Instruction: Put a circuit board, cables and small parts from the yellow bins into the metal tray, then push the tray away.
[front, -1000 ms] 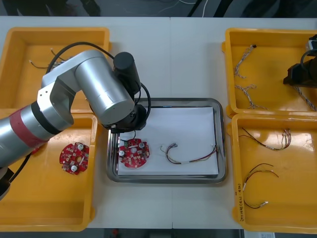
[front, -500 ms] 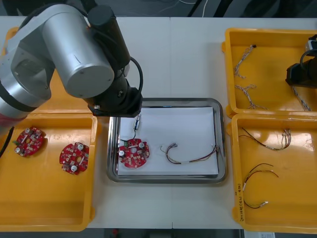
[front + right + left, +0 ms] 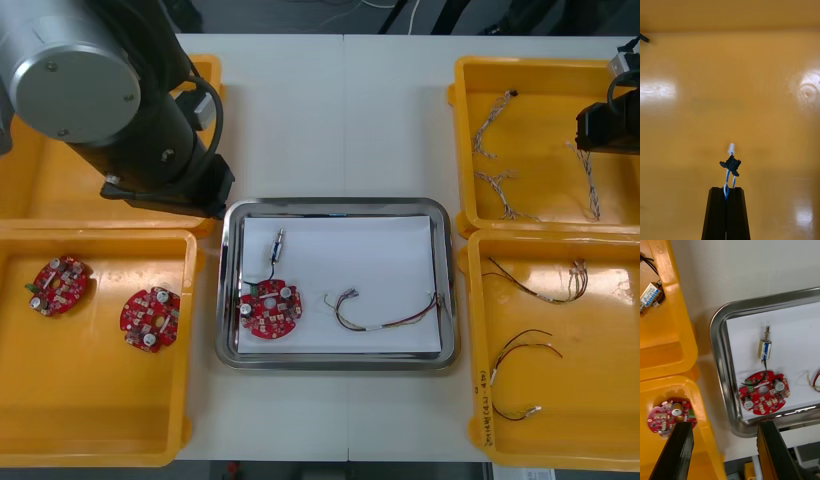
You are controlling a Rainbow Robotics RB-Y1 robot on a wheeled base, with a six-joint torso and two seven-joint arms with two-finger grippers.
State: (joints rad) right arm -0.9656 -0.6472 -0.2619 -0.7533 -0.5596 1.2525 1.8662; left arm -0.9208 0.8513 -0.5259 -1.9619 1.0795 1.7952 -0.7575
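My right pincer [image 3: 726, 195], shut tight on the blue-and-white cable [image 3: 731, 165] that trails toward six o'clock, hangs over the far right bin [image 3: 540, 130], nearer the job than my wide-open left pincer [image 3: 724, 425], with the tray [image 3: 330, 205] at eight o'clock.

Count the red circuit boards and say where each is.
3. Two boards lie in the near left bin, a third board in the metal tray. The left arm covers part of the far left bin, possibly hiding more.
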